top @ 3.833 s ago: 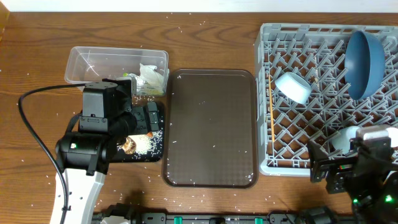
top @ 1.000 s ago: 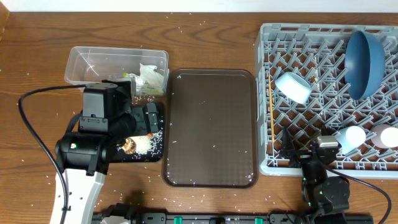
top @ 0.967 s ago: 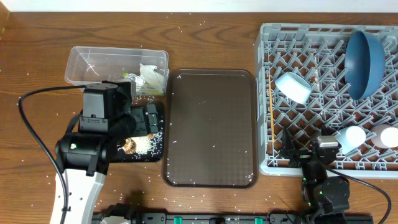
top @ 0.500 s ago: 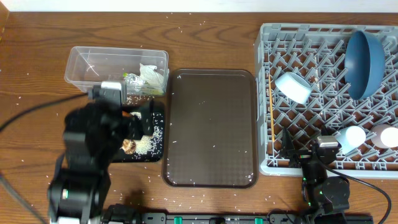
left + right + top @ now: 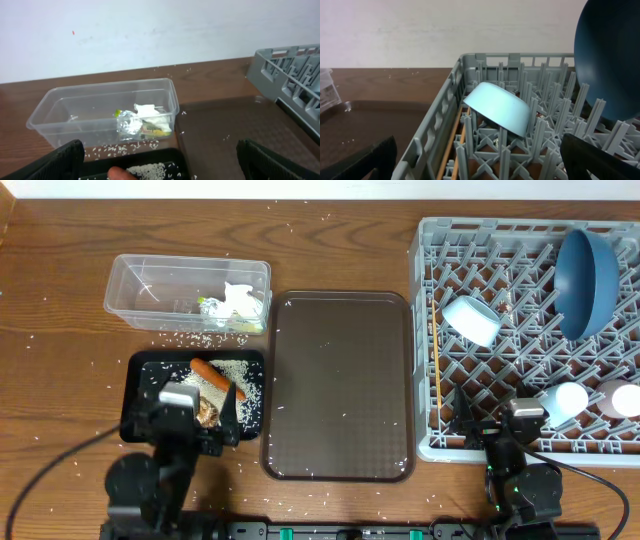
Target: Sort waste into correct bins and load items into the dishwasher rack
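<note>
Wooden table (image 5: 60, 360), white wall behind; left arm still moving over the black tray, right arm parked at the near edge.

Left to right: clear tub (image 5: 130, 280) holds 1 tissue (image 5: 240, 293) and 1 wrapper (image 5: 145, 130). Just in front of it, the black tray (image 5: 133, 395) holds 1 carrot (image 5: 216, 378), 1 brown lump (image 5: 208, 414) and loose rice (image 5: 245, 375). Left gripper (image 5: 190, 423) hangs over the tray's near edge, jaws spread wide, holding nothing. The carrot lies just ahead of the jaws, its long axis diagonal across the tray; the left arm is the nearer one. Brown tray (image 5: 340, 390) has only stray grains. The rack (image 5: 425, 240) holds chopsticks (image 5: 435, 350) (probably a pair, too thin to count), 1 white bowl (image 5: 472, 319), 1 blue bowl (image 5: 588, 278) on edge, and 2 cups (image 5: 570, 398). Right gripper (image 5: 500, 420) sits at the rack's near edge, jaws wide, empty.
</note>
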Motion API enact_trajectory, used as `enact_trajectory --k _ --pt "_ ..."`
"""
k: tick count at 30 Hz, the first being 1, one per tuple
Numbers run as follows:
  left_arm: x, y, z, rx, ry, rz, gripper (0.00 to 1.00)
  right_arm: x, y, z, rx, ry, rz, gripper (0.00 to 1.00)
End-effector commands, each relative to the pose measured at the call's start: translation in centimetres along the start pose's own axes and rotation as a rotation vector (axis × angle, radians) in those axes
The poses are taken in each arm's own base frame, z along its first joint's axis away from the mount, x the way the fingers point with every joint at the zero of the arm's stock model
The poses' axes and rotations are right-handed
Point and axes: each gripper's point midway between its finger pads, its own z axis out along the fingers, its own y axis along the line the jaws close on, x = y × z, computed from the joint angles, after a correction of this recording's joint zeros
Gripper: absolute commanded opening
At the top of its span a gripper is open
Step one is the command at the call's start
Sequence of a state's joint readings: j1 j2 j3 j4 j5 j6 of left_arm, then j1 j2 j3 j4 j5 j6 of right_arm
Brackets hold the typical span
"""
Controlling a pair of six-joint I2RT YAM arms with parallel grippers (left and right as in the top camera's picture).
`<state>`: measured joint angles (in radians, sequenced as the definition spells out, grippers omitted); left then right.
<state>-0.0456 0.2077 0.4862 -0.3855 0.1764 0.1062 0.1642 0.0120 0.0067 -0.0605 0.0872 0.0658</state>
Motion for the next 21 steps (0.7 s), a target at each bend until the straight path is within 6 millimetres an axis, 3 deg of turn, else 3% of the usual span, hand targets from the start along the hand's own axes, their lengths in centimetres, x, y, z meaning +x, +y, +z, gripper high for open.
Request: enact_trajectory --k 1,11,21 --pt "0.9 0.2 -0.2 -0.014 -0.05 0.015 0.98 0.0 -0.5 0.0 0.023 0.0 -0.011 0.99" --pt "6.7 0.4 2.3 -0.023 -0.018 0.01 0.98 0.0 -0.5 0.0 0.024 0.0 -0.011 0.99" --pt "9.7 0.5 4.1 -0.024 -0.062 0.016 0.98 0.0 -0.5 0.0 0.024 0.0 -0.011 0.99"
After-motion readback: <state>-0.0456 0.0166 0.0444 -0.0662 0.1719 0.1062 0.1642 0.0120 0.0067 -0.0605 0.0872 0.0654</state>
